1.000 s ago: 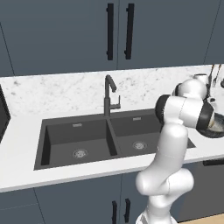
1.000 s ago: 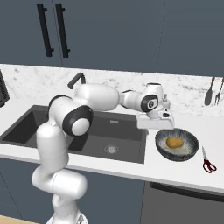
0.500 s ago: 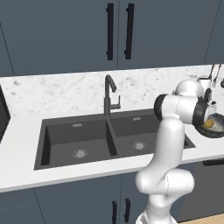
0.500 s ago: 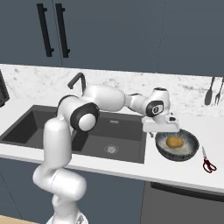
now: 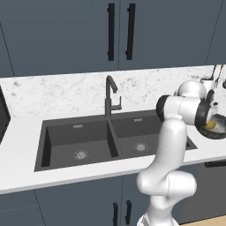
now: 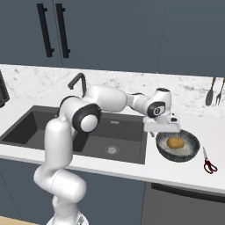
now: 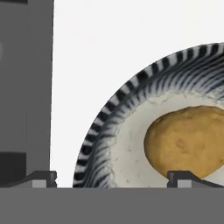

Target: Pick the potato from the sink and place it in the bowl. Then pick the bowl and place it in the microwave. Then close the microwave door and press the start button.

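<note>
Dark cabinets point(image 6: 110, 30) hang over the white marble counter point(image 6: 206, 127) and black sink point(image 5: 88, 141). The bowl point(image 6: 190, 151) sits right of the sink, potato point(image 6: 175, 143) inside. My gripper point(image 6: 161, 127) hangs open at its left rim.

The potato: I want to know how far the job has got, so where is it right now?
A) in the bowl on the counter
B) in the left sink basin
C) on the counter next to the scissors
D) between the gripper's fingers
A: the potato lies inside the bowl on the counter right of the sink, and the open gripper sits at the bowl's left rim, holding nothing.
</note>
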Motion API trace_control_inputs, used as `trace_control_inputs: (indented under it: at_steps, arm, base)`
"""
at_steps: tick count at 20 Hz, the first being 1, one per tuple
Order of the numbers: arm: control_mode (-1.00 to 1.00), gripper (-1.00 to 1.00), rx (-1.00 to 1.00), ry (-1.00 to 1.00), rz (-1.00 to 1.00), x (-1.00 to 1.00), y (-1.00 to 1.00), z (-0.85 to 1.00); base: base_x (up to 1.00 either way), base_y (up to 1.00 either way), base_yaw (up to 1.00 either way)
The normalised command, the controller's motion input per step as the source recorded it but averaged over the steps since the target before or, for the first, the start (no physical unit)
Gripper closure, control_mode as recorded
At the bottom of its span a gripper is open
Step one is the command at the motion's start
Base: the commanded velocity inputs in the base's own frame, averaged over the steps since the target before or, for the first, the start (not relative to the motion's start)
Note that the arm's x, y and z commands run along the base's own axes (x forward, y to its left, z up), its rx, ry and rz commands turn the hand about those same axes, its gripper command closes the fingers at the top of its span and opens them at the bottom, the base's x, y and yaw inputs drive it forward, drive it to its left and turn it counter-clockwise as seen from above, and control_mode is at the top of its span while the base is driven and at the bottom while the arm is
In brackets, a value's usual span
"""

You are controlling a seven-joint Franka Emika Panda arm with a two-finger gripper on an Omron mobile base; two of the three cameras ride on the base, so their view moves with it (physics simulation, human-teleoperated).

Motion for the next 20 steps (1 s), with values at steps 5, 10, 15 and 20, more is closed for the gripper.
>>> trace_control_inputs:
  at_steps: [5, 10, 15, 20]
  arm:
    - [-1.00, -1.00, 0.00, -0.12, 0.00, 0.00, 0.36, 0.00]
    - [-1.00, -1.00, 0.00, -0.04, 0.00, 0.01, 0.23, -0.17]
    - [-1.00, -1.00, 0.00, 0.00, 0.00, 0.02, -0.03, -0.25]
    - [-1.00, -1.00, 0.00, 0.00, 0.00, 0.00, -0.09, -0.24]
  base:
    - [0.00, 0.00, 0.00]
    - [0.00, 0.00, 0.00]
    - [0.00, 0.00, 0.00]
    - [0.00, 0.00, 0.00]
